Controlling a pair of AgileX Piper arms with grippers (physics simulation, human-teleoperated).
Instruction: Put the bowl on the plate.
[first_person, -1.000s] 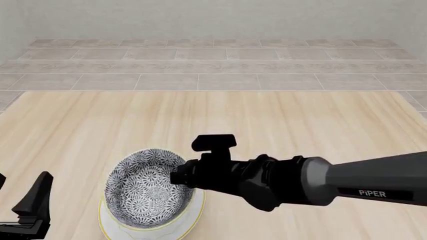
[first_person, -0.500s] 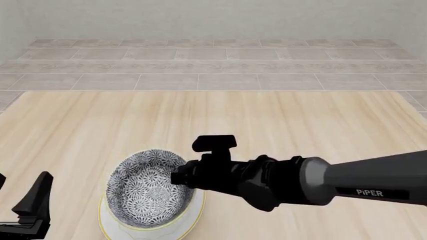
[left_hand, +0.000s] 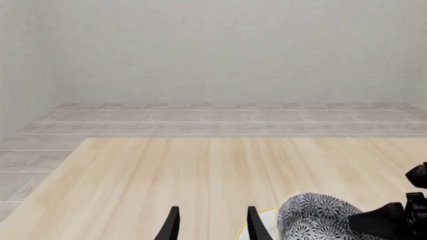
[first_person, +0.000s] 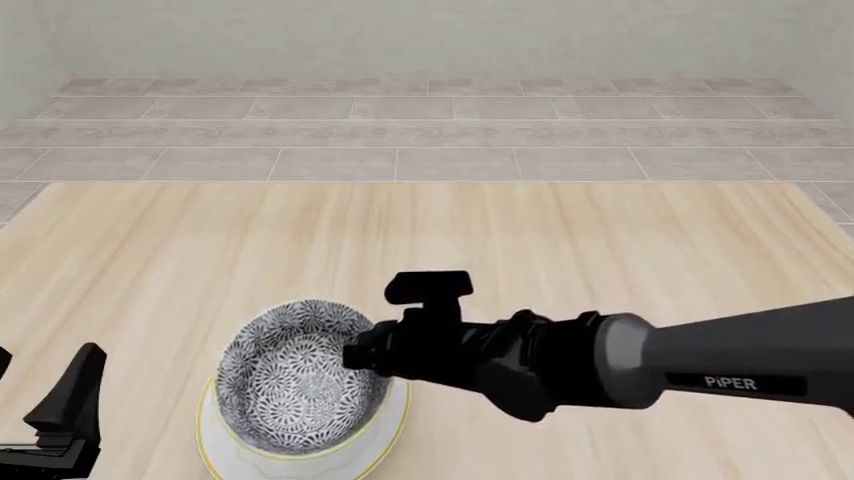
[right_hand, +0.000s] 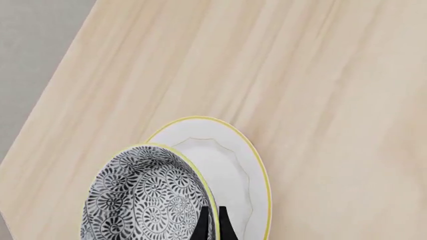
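The bowl (first_person: 294, 378), patterned in dark grey and white with a pale yellow rim, hangs tilted over the white, yellow-edged plate (first_person: 310, 458) near the table's front left. My right gripper (first_person: 360, 356) is shut on the bowl's right rim. In the right wrist view its thin fingers (right_hand: 204, 224) pinch that rim, with the bowl (right_hand: 143, 200) overlapping one side of the plate (right_hand: 230, 165). Whether the bowl touches the plate I cannot tell. My left gripper (first_person: 47, 372) stands open and empty left of the plate. Its wrist view shows the open gripper (left_hand: 212, 221) beside the bowl (left_hand: 310, 220).
The pale wooden table (first_person: 561, 240) stretches back to a tiled floor (first_person: 427, 130) and a grey wall. The right arm (first_person: 721, 360) reaches in low across the front right of the table. No other objects stand on the table.
The right arm has edged slightly, and the bowl in its grip has shifted only a little over the plate. The left arm has not moved.
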